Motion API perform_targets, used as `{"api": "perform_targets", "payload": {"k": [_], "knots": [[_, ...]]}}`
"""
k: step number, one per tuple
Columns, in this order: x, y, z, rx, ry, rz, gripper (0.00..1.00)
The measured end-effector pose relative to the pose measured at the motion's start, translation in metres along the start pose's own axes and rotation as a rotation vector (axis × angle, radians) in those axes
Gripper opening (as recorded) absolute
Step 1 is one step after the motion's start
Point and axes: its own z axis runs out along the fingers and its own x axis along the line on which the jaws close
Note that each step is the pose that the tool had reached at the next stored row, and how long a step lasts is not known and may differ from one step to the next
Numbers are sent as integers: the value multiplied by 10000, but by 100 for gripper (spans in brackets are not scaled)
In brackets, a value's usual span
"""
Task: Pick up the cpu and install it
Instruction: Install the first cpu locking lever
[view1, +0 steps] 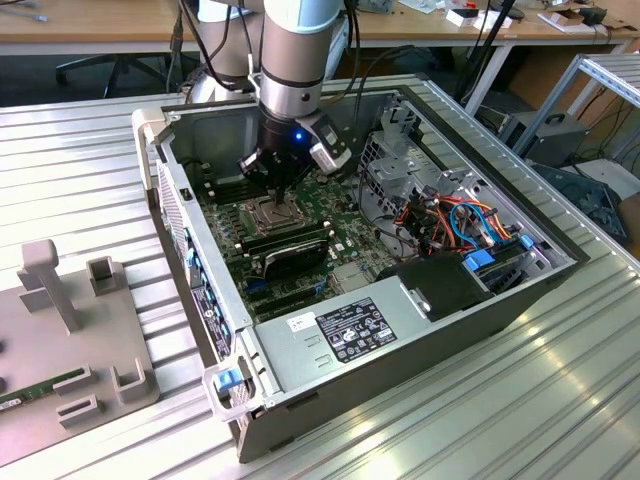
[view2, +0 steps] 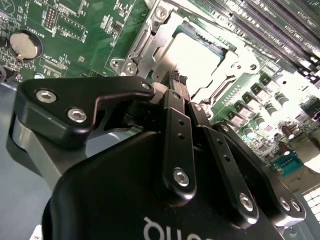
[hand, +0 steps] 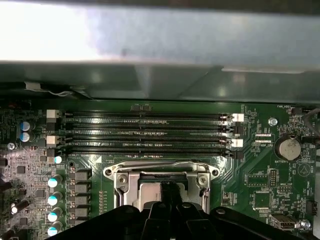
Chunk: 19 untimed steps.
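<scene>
The cpu (view2: 192, 62) lies seated in the socket (view2: 150, 37), frame open. The gripper (view2: 181, 79) hangs directly above the socket, fingers drawn together, holding nothing visible. Placement appears done; the socket frame is not yet closed.

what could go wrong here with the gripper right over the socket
1. The gripper hangs just above the cpu lying in the socket; pressing down off-centre could tilt the chip or harm the contacts beneath.
2. The socket's metal frame stands close around the fingers, so a sideways shift might catch it.
3. The memory slots lie just beside the socket, leaving little margin.
</scene>
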Motion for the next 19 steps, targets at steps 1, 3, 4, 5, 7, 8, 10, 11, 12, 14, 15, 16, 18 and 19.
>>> {"api": "perform_targets", "payload": {"k": [1, 3, 4, 5, 7, 8, 10, 11, 12, 14, 15, 16, 18, 19], "knots": [[1, -11, 0, 0, 0, 0, 11], [4, -39, 0, 0, 0, 0, 11], [4, -49, 0, 0, 0, -1, 11], [4, -51, 0, -1, -1, 0, 11], [4, -52, 0, 0, -1, 0, 11], [4, -52, 0, 0, -1, 0, 11], [5, -53, -4, 8, 2, 0, 11], [4, -52, -18, 10, 1, -1, 11], [3, -52, -33, 8, 0, -1, 11], [1, -52, -75, 7, -1, -1, 11], [1, -51, -89, 7, -1, -1, 11], [0, -51, -90, 10, -2, -1, 11], [0, -51, -90, 23, -1, -2, 11], [1, -52, -91, 26, 0, -2, 11]]}}
